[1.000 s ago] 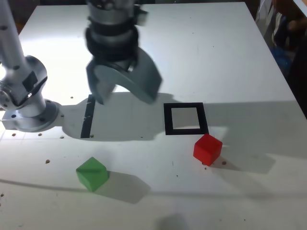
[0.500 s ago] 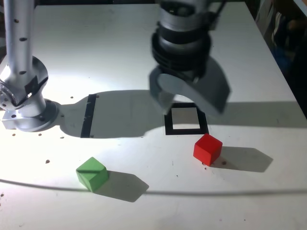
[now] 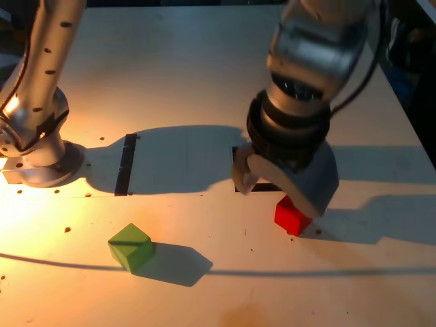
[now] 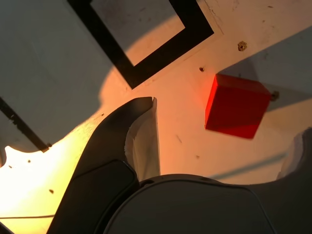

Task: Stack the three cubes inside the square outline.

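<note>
A red cube (image 3: 291,218) lies on the white table just in front of the square outline (image 3: 236,155), most of which my arm hides in the exterior view. My gripper (image 3: 279,187) hangs open low over the red cube, not touching it. In the wrist view the red cube (image 4: 236,106) sits beyond the spread fingers of my gripper (image 4: 224,123), and a corner of the square outline (image 4: 165,56) shows beyond it. A green cube (image 3: 131,246) rests alone towards the exterior view's front left.
A straight black tape strip (image 3: 124,165) lies on the exterior view's left, near the arm's base (image 3: 34,146). The table's right edge (image 3: 409,122) borders dark space. Warm orange light and long shadows fall across the table.
My gripper has swung from the exterior view's left to the right and dropped low over the red cube. The light has turned from white to orange. Neither cube has moved.
</note>
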